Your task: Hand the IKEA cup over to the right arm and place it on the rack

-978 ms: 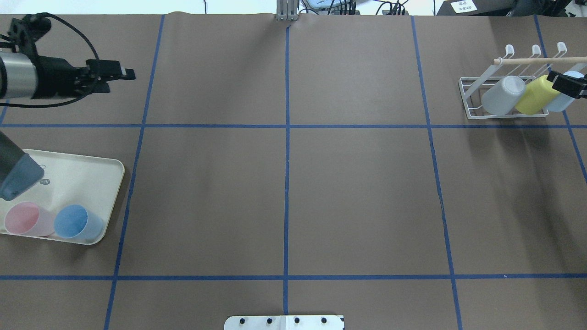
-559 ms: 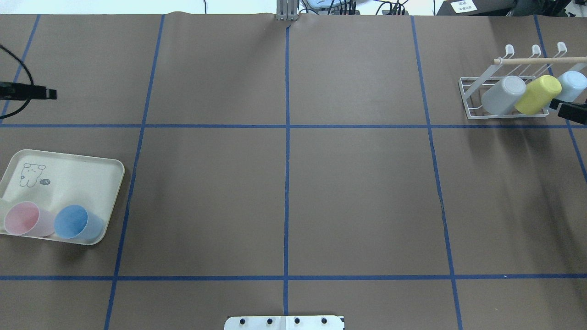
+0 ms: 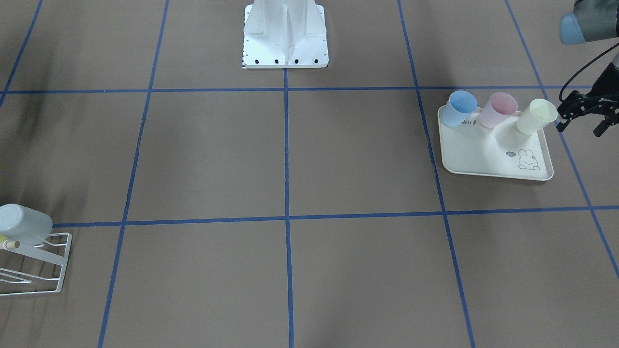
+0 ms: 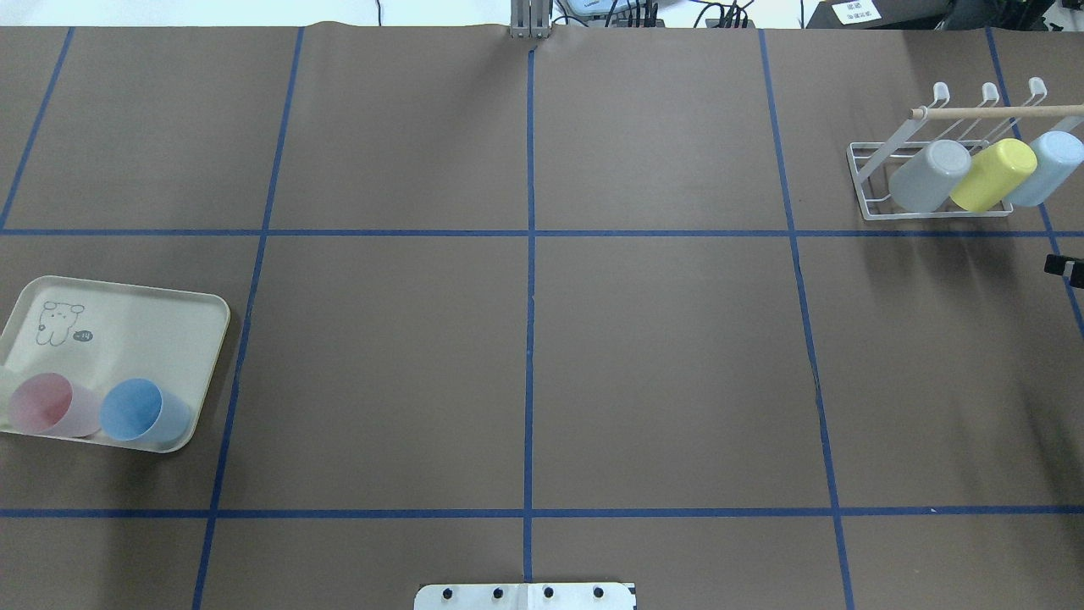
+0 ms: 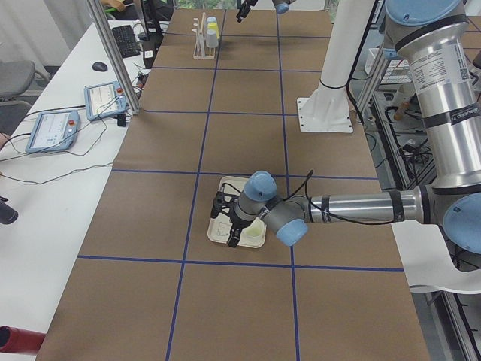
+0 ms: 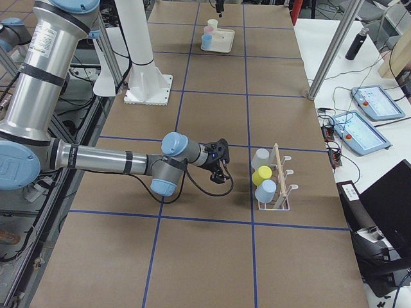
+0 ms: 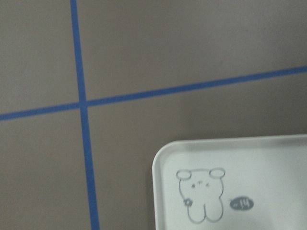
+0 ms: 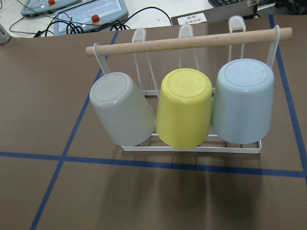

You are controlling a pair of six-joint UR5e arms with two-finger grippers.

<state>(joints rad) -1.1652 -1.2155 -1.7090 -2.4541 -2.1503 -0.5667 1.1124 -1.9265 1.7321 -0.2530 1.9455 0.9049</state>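
Three cups hang upside down on the white wire rack [image 4: 865,180]: grey [image 4: 930,175], yellow [image 4: 992,174] and light blue [image 4: 1048,168]. The right wrist view looks straight at them under the wooden dowel [image 8: 192,42]. My right gripper [image 6: 221,162] hovers open in front of the rack, holding nothing; only its tip [image 4: 1065,268] shows overhead. On the cream tray [image 3: 488,154] stand a blue cup [image 3: 459,108], a pink cup [image 3: 500,110] and a cream cup [image 3: 536,116]. My left gripper [image 3: 579,126] is open just beside the cream cup, apart from it.
The tray [image 4: 135,330] lies at the table's left edge and the rack at the far right. Blue tape lines [image 4: 529,254] cross the brown table. The robot's white base [image 3: 285,34] stands at the middle of its side.
The right gripper moved away from the light blue cup on the rack and drew back towards the robot. The left arm left the overhead view to the left.
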